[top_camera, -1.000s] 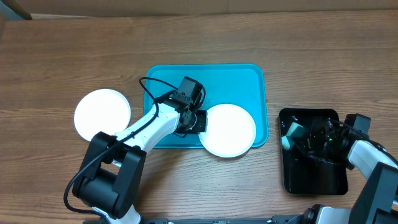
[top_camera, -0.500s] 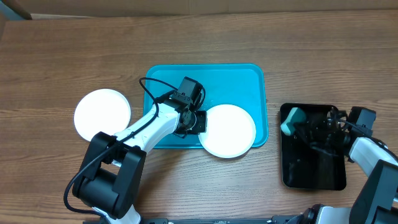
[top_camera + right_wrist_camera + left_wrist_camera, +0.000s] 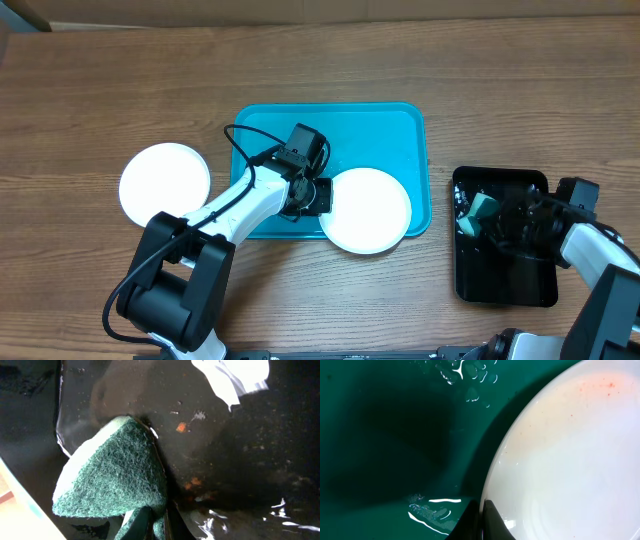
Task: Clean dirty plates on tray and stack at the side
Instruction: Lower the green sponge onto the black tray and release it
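A white plate (image 3: 368, 208) lies at the front right of the turquoise tray (image 3: 380, 130), overhanging its front rim. My left gripper (image 3: 318, 195) is shut on its left rim; the left wrist view shows the rim (image 3: 485, 495) between the fingers (image 3: 481, 522) and faint orange-red smears (image 3: 592, 390) on the plate. A second white plate (image 3: 165, 183) lies on the table left of the tray. A third plate is out of view. My right gripper (image 3: 495, 215) is shut on a green sponge (image 3: 483, 206) inside the black tray (image 3: 505, 285); the sponge (image 3: 112, 472) shows in the right wrist view.
The black tray stands right of the turquoise tray and holds dark wet residue with orange specks (image 3: 181, 426). Water droplets (image 3: 465, 375) lie on the turquoise tray floor. My left arm (image 3: 230, 215) reaches across the tray's front left corner.
My right gripper with the sponge has shifted inside the black tray, first up and left, then back down and right. The left arm and the plates have not moved.
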Motion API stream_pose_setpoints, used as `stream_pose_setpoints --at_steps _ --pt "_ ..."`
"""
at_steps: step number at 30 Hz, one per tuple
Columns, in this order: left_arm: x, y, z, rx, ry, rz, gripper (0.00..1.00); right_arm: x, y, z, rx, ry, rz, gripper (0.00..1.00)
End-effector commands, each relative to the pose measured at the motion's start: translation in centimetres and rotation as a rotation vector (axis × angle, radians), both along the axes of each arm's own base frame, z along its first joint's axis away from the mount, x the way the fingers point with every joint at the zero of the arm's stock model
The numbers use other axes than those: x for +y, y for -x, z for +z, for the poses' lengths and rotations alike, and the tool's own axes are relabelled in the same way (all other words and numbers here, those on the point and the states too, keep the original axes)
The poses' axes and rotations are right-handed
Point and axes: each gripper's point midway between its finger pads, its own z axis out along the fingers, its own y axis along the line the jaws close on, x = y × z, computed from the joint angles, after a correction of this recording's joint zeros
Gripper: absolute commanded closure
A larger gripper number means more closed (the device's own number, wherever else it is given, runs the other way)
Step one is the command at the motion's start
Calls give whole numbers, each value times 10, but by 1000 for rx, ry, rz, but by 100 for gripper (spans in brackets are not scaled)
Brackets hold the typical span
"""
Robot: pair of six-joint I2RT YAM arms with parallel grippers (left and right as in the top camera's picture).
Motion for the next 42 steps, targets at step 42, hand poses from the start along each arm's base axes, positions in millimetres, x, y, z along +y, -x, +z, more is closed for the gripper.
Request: stream_pose_setpoints --at_steps 42 --pt "4 1 3 -3 -7 16 96 2 -1 4 -34 17 152 96"
